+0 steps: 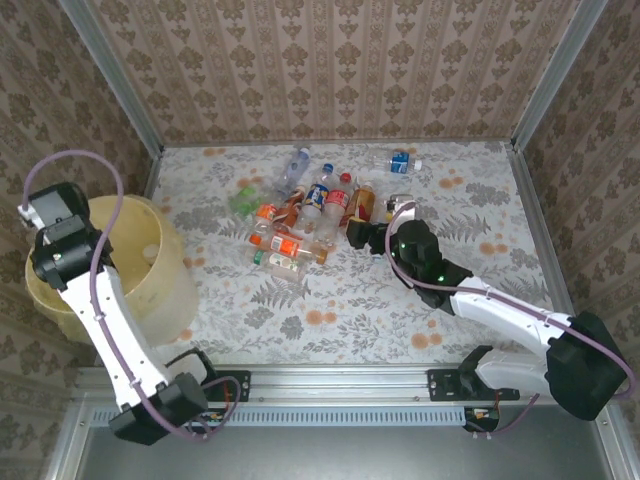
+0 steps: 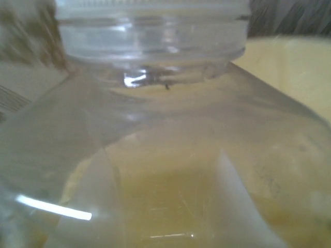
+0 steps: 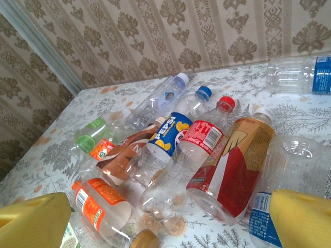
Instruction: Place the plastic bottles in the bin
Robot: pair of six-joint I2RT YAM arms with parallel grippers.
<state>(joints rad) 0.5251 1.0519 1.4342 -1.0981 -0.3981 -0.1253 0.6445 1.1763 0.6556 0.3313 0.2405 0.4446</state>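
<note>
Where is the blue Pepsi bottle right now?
In the right wrist view the Pepsi bottle lies in the middle of the pile, a brown-labelled bottle at its left and the red Coca-Cola bottle at its right.

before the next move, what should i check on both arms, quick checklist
1. bin upright, mouth open: ok
2. clear bottle at the left wrist, with the bin's yellow plastic behind it: ok
3. firmness of the grip on that bottle: cannot tell
4. right gripper open wide: ok
5. one bottle alone between its fingers: not ok, the red-labelled bottle and the tan-and-red bottle lie touching side by side
</note>
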